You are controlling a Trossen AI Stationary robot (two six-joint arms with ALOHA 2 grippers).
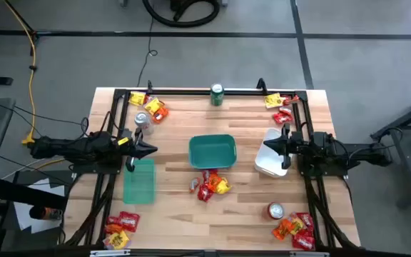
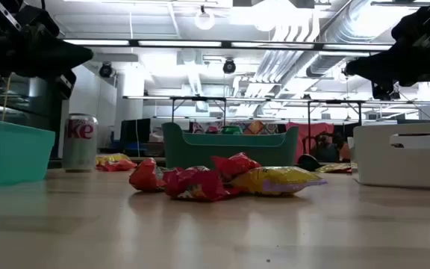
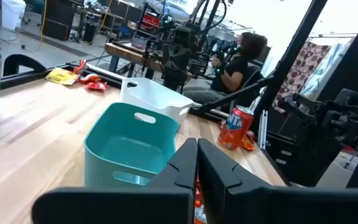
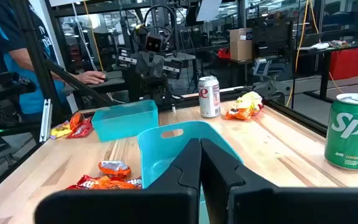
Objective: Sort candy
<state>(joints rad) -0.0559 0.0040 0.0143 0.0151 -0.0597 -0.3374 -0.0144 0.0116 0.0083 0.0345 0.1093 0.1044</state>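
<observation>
Hovering with both grippers pinched empty, we judge the central candy pile (image 1: pixel 210 185) roughly midway between left gripper (image 1: pixel 150 150) and right gripper (image 1: pixel 268 148).

Candy: small shiny wrapped packets in red, orange and yellow, lying flat, in five loose piles on the surface. Centre pile (image 1: pixel 210 185) sits mid-surface, packets touching and overlapping. Far-left corner pile (image 1: pixel 148 104), far-right corner pile (image 1: pixel 280 104), near-left corner pile (image 1: pixel 120 230), near-right corner pile (image 1: pixel 295 228). All unsorted.
</observation>
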